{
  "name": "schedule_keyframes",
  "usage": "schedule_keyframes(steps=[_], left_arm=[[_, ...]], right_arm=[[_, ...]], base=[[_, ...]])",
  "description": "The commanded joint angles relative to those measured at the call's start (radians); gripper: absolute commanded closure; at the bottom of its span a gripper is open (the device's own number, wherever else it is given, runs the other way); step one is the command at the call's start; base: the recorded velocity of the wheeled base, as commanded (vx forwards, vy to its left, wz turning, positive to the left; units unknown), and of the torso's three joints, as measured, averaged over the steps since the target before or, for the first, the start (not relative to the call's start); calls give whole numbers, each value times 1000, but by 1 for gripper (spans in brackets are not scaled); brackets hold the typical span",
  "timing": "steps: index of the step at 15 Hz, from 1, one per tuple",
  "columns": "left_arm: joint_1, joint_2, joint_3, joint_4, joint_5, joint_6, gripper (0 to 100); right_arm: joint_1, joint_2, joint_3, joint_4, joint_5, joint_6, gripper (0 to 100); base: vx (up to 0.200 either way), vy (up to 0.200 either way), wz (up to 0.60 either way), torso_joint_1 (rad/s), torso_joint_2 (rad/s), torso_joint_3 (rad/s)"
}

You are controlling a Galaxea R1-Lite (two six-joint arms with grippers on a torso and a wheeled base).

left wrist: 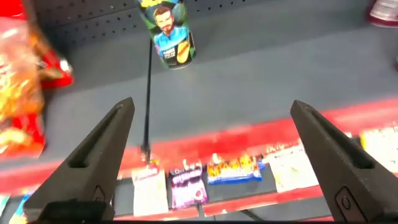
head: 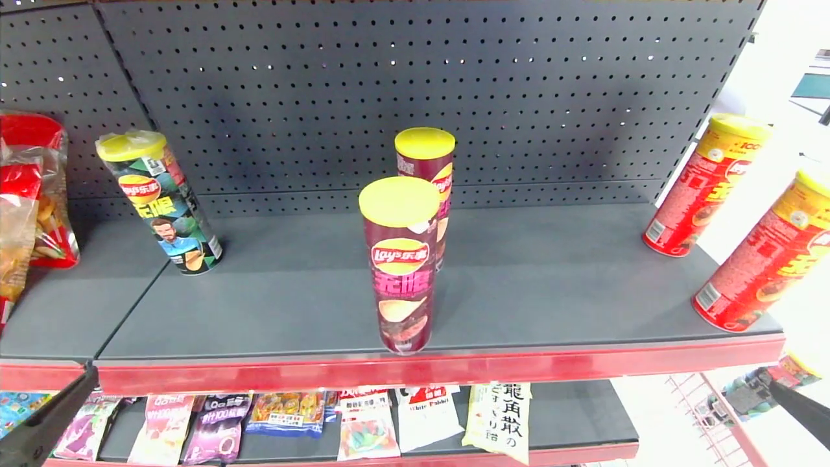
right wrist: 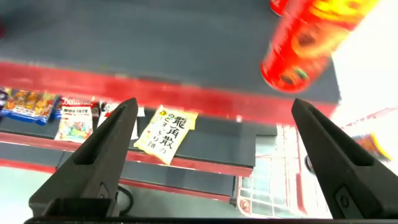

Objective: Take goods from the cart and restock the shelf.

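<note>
On the shelf (head: 551,285), a front maroon can (head: 400,266) of crisps stands upright at the red front lip, near the middle. A rear maroon can (head: 426,175) stands just behind it, its lower half hidden by the front one. Well to the left a dark green can (head: 162,201) stands near the pegboard (head: 389,78), and its top is cut off in the left wrist view (left wrist: 168,34). At the shelf's right end stand an inner red can (head: 703,185) and an outer red can (head: 765,253); the outer one runs off the picture's edge and is a blur in the right wrist view (right wrist: 305,43). Below that end shows a corner of the red wire cart (head: 707,415), its contents too washed out to name. The left end effector (left wrist: 212,106) hangs before the shelf lip, fingers spread wide around nothing. The right end effector (right wrist: 214,104) is likewise spread and empty, near the shelf's right end. Snack bags (head: 26,188) are cut off at the far left, and packets (head: 363,421) lie along the lower shelf (head: 570,415).
</note>
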Motion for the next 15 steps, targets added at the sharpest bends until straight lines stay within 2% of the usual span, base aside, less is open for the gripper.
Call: schedule_keyframes(steps=[1, 5, 8, 15], left_arm=[[0, 2, 0, -2, 1, 0, 0], [-1, 3, 2, -2, 1, 0, 0], [0, 2, 2, -2, 1, 2, 0], [-1, 0, 8, -2, -1, 14, 0]], right_arm=[[1, -2, 4, 0, 0, 1, 0], [1, -3, 4, -1, 0, -7, 0], [1, -8, 10, 0, 0, -25, 0], [1, -3, 13, 2, 3, -28, 0]], base=[[-200, 0, 0, -12, -2, 7], [-200, 0, 0, 1, 4, 6], [0, 0, 0, 0, 0, 0], [0, -200, 0, 9, 1, 4]])
